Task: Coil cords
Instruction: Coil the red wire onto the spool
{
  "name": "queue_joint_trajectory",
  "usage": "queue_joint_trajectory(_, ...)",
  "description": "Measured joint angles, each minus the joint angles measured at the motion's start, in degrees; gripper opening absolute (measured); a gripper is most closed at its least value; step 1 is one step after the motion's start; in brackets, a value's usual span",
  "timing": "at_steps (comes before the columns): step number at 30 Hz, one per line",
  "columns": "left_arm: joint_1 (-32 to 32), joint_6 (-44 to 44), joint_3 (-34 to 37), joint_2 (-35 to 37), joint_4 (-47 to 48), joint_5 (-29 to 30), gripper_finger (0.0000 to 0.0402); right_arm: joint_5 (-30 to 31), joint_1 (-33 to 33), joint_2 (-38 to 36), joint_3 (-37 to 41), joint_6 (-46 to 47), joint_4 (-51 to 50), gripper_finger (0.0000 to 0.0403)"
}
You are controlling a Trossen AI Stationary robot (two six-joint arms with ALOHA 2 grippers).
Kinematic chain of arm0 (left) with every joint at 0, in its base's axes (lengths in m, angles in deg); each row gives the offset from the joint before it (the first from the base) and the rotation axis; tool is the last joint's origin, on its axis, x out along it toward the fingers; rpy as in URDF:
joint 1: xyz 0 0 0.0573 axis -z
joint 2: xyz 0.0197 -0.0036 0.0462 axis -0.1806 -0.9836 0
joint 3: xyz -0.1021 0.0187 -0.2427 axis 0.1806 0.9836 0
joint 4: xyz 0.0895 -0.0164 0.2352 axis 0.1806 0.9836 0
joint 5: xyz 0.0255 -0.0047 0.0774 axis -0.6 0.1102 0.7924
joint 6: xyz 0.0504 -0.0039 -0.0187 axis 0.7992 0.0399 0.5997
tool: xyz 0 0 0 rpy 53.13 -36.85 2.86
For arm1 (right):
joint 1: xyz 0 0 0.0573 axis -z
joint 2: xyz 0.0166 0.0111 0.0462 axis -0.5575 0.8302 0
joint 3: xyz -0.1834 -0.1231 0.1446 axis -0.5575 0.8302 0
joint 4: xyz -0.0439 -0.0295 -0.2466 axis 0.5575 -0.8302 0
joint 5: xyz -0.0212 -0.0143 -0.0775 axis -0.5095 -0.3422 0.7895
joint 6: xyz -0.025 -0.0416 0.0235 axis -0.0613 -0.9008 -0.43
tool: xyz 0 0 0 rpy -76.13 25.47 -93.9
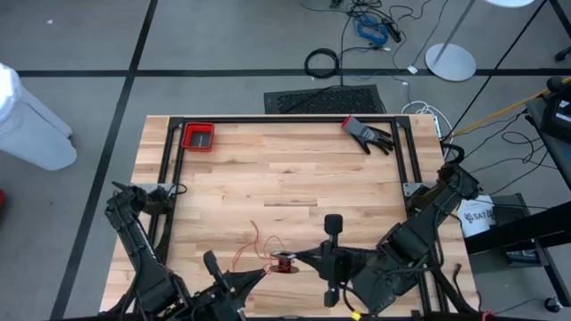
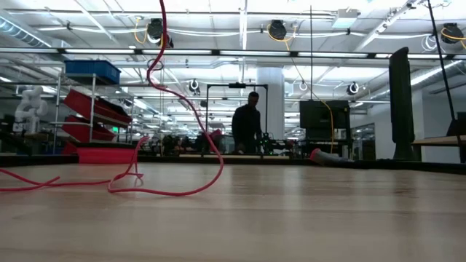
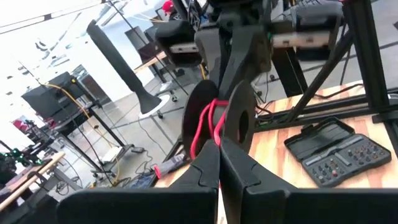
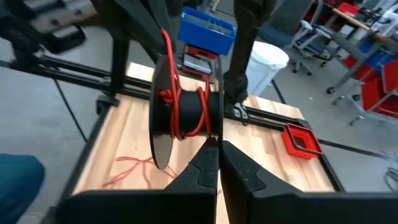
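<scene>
- Red cord point(image 1: 254, 245) trails loose on the tabletop near the front edge, partly wound on a black spool point(image 1: 285, 262).
- Left gripper point(image 1: 265, 271) and right gripper point(image 1: 302, 257), both closed, pinch the red cord and the spool's rim respectively, spool axis running crosswise to the line between them.

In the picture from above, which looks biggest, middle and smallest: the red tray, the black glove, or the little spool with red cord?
1. The black glove looks biggest, though only a little bigger than the tray.
2. The red tray comes next.
3. The spool looks smallest; the grippers hide part of it.
</scene>
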Motion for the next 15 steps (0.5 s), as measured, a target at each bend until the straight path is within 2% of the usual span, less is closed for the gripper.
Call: queue_joint_trajectory(15, -0.9, -0.29, 0.19, 0.0, 0.73, -5.31, 0.0001, -1.02, -2.93, -1.0, 0.0, -0.64, 1.67, 0.0)
